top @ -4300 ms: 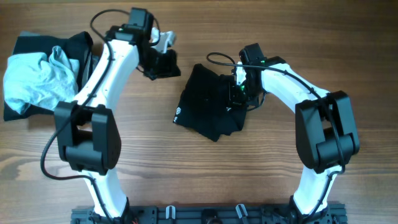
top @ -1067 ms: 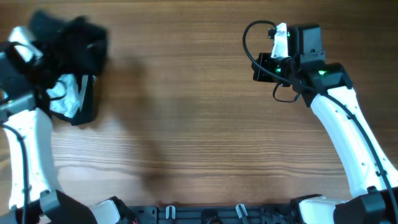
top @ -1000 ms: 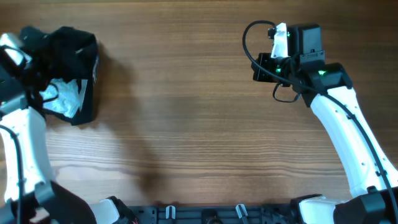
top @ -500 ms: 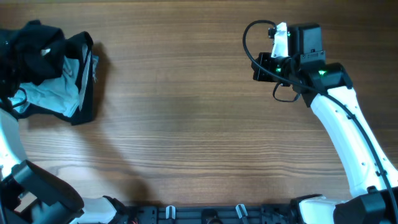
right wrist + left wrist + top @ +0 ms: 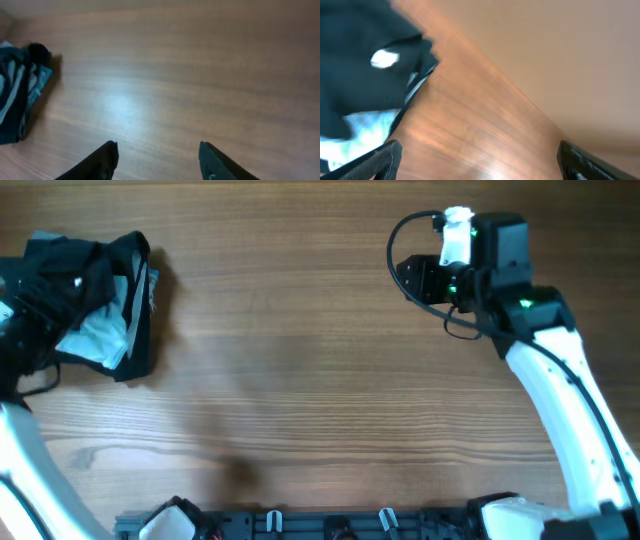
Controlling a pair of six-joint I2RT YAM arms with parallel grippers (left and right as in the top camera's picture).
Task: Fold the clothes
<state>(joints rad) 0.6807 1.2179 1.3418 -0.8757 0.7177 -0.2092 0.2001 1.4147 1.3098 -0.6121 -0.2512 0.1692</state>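
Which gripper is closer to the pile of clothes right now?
Left. The left gripper hangs open right beside the pile of clothes; the right gripper is open far across the wooden table.

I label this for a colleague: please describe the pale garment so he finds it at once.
On the wooden table, go to the heap at the far left end in the overhead view. The pale garment is the crumpled blue-grey piece there, the only light one among black fabric.
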